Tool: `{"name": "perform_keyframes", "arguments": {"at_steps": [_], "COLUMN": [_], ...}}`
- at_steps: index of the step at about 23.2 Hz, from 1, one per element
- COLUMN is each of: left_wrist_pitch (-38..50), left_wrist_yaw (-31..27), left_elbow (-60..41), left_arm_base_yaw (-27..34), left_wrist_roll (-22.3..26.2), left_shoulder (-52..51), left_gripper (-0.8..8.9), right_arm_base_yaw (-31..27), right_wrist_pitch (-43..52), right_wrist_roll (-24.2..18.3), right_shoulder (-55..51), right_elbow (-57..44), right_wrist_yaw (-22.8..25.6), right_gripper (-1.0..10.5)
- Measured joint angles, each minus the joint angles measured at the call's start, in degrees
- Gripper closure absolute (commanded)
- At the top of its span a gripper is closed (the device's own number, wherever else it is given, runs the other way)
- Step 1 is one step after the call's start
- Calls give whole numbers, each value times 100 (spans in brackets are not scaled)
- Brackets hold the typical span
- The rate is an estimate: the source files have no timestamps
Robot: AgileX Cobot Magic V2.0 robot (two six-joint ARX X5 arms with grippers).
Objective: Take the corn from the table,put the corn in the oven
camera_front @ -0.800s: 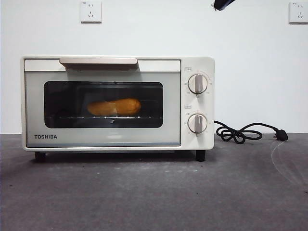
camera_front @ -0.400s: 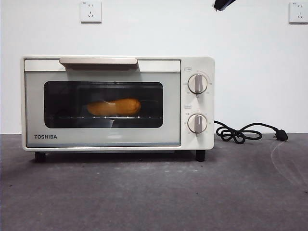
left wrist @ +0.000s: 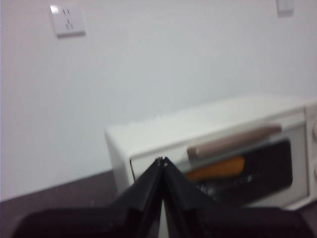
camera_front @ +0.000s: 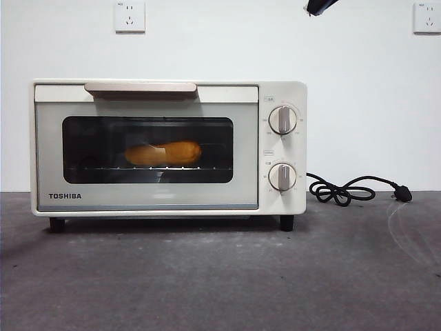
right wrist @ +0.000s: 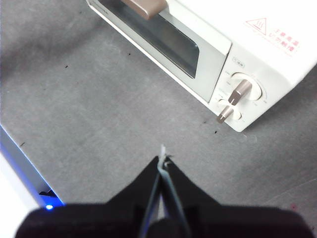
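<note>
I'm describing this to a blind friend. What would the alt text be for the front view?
A cream-white toaster oven stands on a dark grey table with its door shut, and a yellow-orange corn cob lies on the rack behind the dark glass. A black cord trails beside the oven, and only a black arm tip shows at the top.

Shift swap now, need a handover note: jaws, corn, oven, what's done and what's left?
Left gripper: jaws shut, empty, held off the oven's left front corner.
Right gripper: jaws shut, empty, high over the table in front of the knobs.
Corn: lying on the rack inside the oven, seen through the glass.
Door is closed.
Done: corn in the oven.
Left: nothing visible; both arms are clear.
</note>
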Motion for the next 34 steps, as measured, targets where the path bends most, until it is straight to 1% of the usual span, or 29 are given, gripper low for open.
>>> {"name": "perform_keyframes", "arguments": {"at_steps": [4,8,13,15,19,34], "left_wrist_pitch": [-319,-608,-1285,-1521,-1528,-1438], "left_wrist_yaw": [-133,-151,-168,-284,-577,-601], "left_elbow": [-260,-577,-579,-579,-579,-579], "left_arm_base_yaw": [0,0,-2,-2,-2,-4], "left_wrist_roll": [168,173,160,127,24,9], "left_shoulder": [-4,-4,-9,-9,-13,31], "left_gripper": [817,817,817,817,817,817], "right_arm_base_yaw": [0,0,0,0,0,0], "right_wrist_pitch": [0,0,0,0,0,0], "right_wrist_roll": [0,0,0,0,0,0], "right_shoulder": [0,0,0,0,0,0], "right_elbow": [0,0,0,0,0,0], "right_wrist_yaw": [20,42,59,59,59,59], "right_gripper": [946,946,946,946,946,946]}}
